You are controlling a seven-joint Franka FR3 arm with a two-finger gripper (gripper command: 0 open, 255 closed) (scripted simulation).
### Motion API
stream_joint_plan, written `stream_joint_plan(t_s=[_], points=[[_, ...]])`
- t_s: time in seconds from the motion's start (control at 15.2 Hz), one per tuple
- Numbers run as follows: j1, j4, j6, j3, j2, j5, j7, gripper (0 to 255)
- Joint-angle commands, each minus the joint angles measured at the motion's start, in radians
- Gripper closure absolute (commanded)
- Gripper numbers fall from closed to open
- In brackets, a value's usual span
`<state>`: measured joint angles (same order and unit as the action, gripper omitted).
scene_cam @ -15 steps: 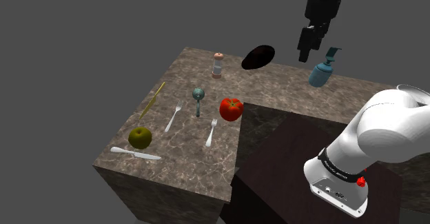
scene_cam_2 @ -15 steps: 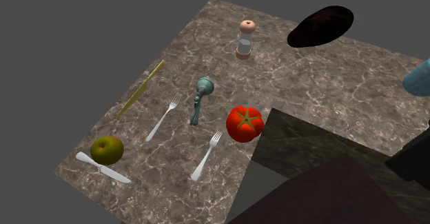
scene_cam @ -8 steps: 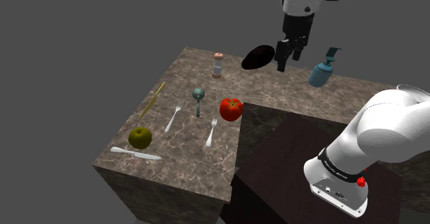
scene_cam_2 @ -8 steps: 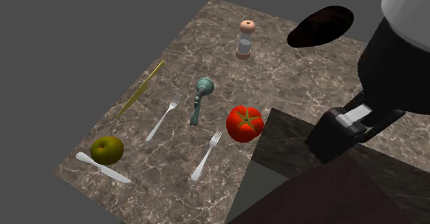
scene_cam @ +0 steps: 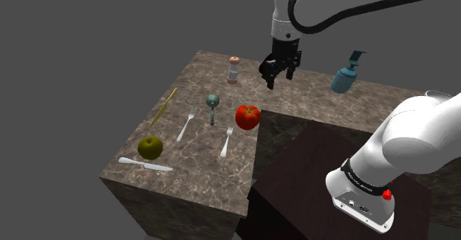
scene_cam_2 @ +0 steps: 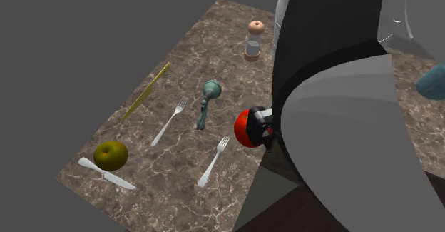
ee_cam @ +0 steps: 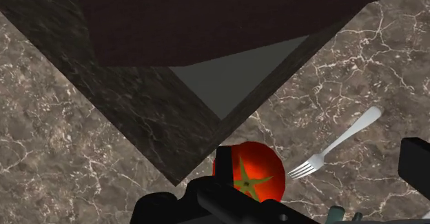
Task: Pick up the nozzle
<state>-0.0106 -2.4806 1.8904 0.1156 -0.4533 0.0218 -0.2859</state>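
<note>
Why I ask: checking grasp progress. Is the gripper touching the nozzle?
No: the gripper hangs in the air above the tomato, well apart from the nozzle lying on the counter.

Table (scene_cam: 201,169): top of brown-grey stone with pale veining, evenly lit; side walls (scene_cam: 170,209) of the same stone, darker in shade; the top runs round a recessed corner whose inner wall is shadowed. Box (scene_cam: 310,194): dark maroon, plain, set into that recess. Floor (ee_cam: 234,78): flat grey, seen between table and box. Backdrop (scene_cam: 74,39): uniform dark grey, featureless.
</note>
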Motion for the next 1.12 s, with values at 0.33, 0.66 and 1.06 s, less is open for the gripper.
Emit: stream_joint_plan(t_s=[0.33,0.66,1.06], points=[[-0.017,0.072,0.216,0.038,0.262,0.001,-0.145,0],[-0.024,0.165,0.335,0.048,0.458,0.026,-0.249,0],[-0.017,0.32,0.435,0.036,0.692,0.065,-0.363,0]])
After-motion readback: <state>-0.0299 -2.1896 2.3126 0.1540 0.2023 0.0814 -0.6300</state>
